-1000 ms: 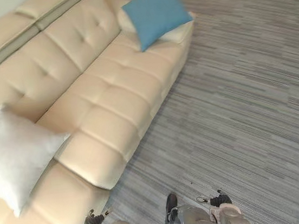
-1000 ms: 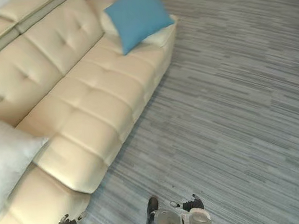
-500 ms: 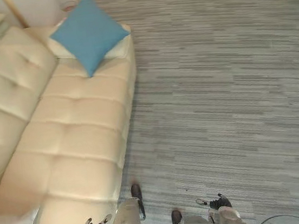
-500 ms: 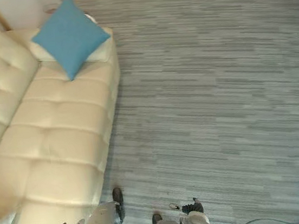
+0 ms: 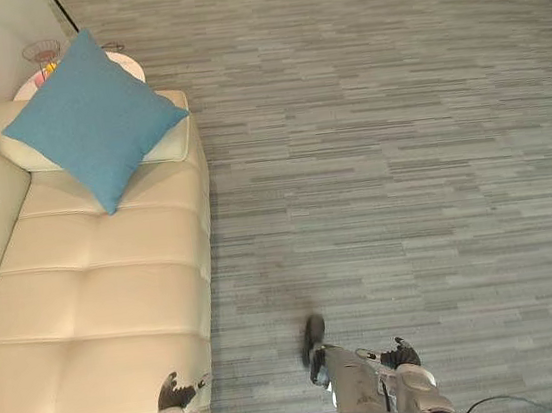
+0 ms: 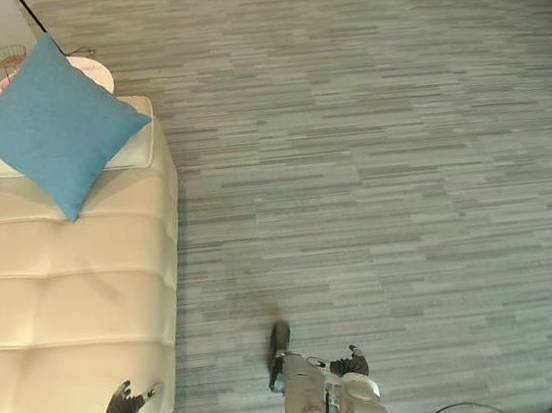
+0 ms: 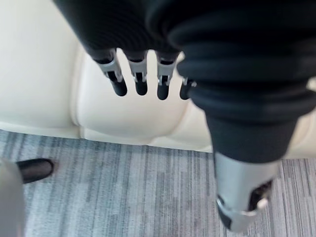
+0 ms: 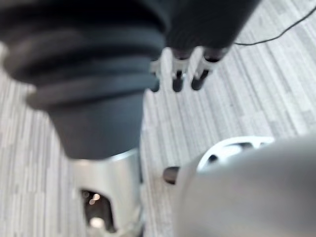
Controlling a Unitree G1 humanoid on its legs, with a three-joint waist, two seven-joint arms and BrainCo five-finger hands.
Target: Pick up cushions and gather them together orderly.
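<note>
- Fingers (image 7: 139, 74) of left hand (image 5: 169, 393) hang straight, empty, over sofa's (image 5: 108, 318) front edge.
- Right hand (image 5: 403, 354) dangles relaxed, empty, above carpet (image 5: 400, 151).
- Blue cushion (image 5: 94, 118) at sofa's far end.

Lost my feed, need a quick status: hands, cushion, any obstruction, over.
Left hand open, empty, over sofa edge. Right hand open, empty, over carpet. Blue cushion propped at sofa's far end, untouched. Only sofa seat between.
</note>
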